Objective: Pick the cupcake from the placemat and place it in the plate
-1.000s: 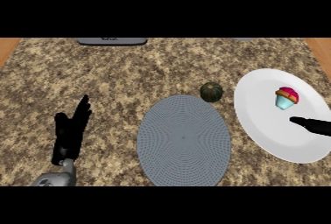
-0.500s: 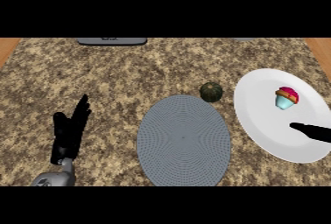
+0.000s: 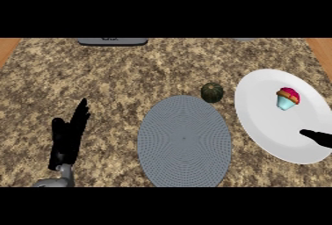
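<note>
cupcake [image 3: 287, 98] on plate [image 3: 259, 114], right hand [image 3: 318, 137] unclear, left hand [image 3: 68, 136] open

- The cupcake [image 3: 287, 98] has a pale blue wrapper and pink-red frosting with a touch of yellow; it lies on its side on the plate, in the upper half.
- The plate [image 3: 262, 127] is white and round, lying flat on the worktop at the right, just beside the placemat's right edge.
- The placemat [image 3: 185, 140] is a grey oval with a fine woven texture, lying flat at mid-worktop with nothing on it.
</note>
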`<state>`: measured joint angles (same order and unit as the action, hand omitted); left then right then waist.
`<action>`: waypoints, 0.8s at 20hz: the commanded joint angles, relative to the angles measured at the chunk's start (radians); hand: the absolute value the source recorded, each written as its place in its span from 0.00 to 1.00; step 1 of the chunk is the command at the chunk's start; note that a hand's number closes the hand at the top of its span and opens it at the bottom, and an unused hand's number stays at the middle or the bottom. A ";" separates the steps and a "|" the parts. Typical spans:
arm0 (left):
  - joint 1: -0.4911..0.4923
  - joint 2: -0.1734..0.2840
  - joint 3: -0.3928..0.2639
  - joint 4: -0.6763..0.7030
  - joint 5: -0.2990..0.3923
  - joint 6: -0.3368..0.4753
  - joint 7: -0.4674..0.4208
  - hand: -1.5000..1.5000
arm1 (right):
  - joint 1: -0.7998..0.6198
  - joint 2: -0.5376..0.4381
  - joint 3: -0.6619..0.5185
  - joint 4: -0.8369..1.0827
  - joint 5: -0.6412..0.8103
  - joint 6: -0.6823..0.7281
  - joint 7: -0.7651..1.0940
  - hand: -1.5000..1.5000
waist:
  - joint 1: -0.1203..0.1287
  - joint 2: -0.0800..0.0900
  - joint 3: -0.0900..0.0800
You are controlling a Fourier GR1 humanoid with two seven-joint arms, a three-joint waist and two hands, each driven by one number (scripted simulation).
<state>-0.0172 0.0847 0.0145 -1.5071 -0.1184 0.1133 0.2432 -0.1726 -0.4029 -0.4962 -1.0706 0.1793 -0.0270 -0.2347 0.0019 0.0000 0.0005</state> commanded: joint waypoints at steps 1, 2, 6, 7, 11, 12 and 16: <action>0.015 -0.025 -0.016 0.016 -0.022 0.016 -0.032 0.50 | 0.038 -0.017 -0.019 -0.004 -0.026 -0.015 -0.020 0.00 | -0.002 0.000 0.000; 0.006 -0.007 0.022 0.057 0.005 -0.004 -0.065 0.50 | 0.043 0.011 0.015 -0.005 -0.006 -0.039 -0.021 0.00 | -0.002 0.000 -0.001; 0.002 -0.012 0.000 0.001 -0.020 0.007 -0.011 0.50 | 0.022 -0.061 -0.047 0.133 -0.043 -0.023 -0.113 0.00 | -0.001 0.000 0.000; -0.059 0.008 0.026 0.017 0.011 -0.022 0.031 0.50 | 0.007 -0.072 -0.041 0.094 -0.054 -0.017 -0.062 0.00 | -0.002 0.000 0.000; -0.037 -0.012 0.021 0.055 -0.006 -0.003 -0.027 0.50 | 0.026 -0.111 -0.065 0.086 -0.090 0.001 -0.049 0.00 | -0.003 0.000 -0.001; -0.011 -0.019 0.020 0.018 -0.002 0.005 -0.009 0.50 | 0.071 -0.085 -0.066 0.102 -0.096 -0.005 -0.116 0.00 | -0.003 0.000 0.000; 0.021 -0.014 0.007 -0.031 0.004 -0.020 0.013 0.50 | 0.034 -0.119 -0.081 0.145 -0.086 -0.065 -0.084 0.00 | 0.000 0.000 0.000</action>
<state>-0.0361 0.0830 0.0369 -1.4943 -0.1129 0.0958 0.2488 -0.1341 -0.5034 -0.5733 -0.9372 0.0951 -0.0588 -0.3392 0.0005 -0.0001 0.0002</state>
